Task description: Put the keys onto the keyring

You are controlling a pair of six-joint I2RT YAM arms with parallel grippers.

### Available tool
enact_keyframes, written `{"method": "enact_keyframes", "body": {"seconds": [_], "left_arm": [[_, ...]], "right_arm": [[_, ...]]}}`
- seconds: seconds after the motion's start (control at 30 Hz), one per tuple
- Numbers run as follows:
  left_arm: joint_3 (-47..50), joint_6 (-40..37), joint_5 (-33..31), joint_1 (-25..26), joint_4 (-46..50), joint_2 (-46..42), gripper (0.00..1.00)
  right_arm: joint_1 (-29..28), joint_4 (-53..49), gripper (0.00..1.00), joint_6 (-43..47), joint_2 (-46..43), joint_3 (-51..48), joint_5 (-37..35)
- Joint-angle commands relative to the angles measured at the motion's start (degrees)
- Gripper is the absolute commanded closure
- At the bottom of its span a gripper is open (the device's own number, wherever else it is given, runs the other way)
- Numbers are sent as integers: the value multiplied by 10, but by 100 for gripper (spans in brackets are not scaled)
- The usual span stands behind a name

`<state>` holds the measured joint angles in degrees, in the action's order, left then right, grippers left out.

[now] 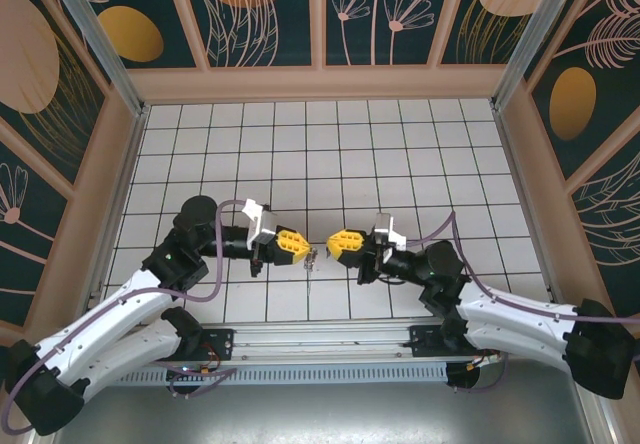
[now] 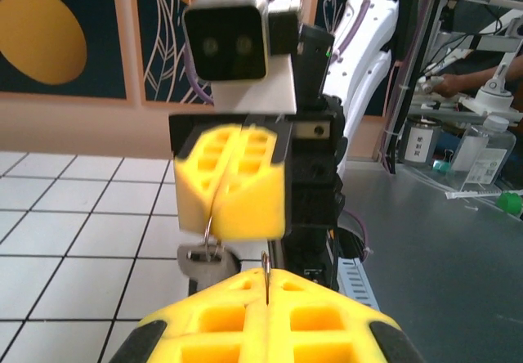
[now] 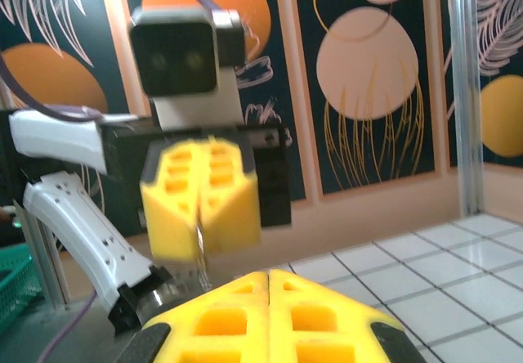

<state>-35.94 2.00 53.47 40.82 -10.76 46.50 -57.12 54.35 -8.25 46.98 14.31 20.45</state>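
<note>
**Key threading with both grippers pinched shut: go slow here**

Both arms meet well above the white tiled table point(image 1: 420, 154), toward its 6 o'clock edge. The left gripper point(image 1: 298, 246) is clamped closed with a thin sliver of wire poking up between its fingertips, and I reckon that's the keyring point(image 2: 213, 220). The right gripper point(image 1: 336, 241) looks closed on a separate small loop. The key point(image 2: 204, 261) dangles under that loop between them (left gripper at its 10 o'clock, right at its 2, from the top view).

My plan is to hold both pinches firm and roll one wrist gently so the key creeps along the wire. I wouldn't pull the arms apart, or the wire could slip out. The right wrist view is blurry, so I'd steer by the left one.
</note>
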Motion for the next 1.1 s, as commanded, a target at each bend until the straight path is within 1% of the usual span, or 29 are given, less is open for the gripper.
{"method": "enact_keyframes", "body": {"seconds": [0.0, 0.17, 0.27, 0.33, 0.5, 0.77, 1.07], "left_arm": [[12, 35, 3, 0, -67, -17, 100], [27, 62, 3, 1, -99, -24, 100], [45, 90, -3, 1, -134, -28, 100], [51, 97, -5, 1, -137, -30, 100], [58, 100, -10, 1, -139, -41, 100], [57, 98, -4, 1, -138, -31, 100], [56, 98, -4, 1, -138, -28, 100]], "right_arm": [[-6, -129, 100, 54, -27, 16, 9], [-6, -137, 100, 60, -59, 23, 51], [-7, -123, 100, 58, -46, 39, 70], [-9, -106, 100, 55, -36, 47, 77], [-11, -84, 100, 54, -18, 55, 86], [-12, -63, 100, 53, -9, 62, 92], [-11, -18, 100, 36, 11, 70, 110]]}}
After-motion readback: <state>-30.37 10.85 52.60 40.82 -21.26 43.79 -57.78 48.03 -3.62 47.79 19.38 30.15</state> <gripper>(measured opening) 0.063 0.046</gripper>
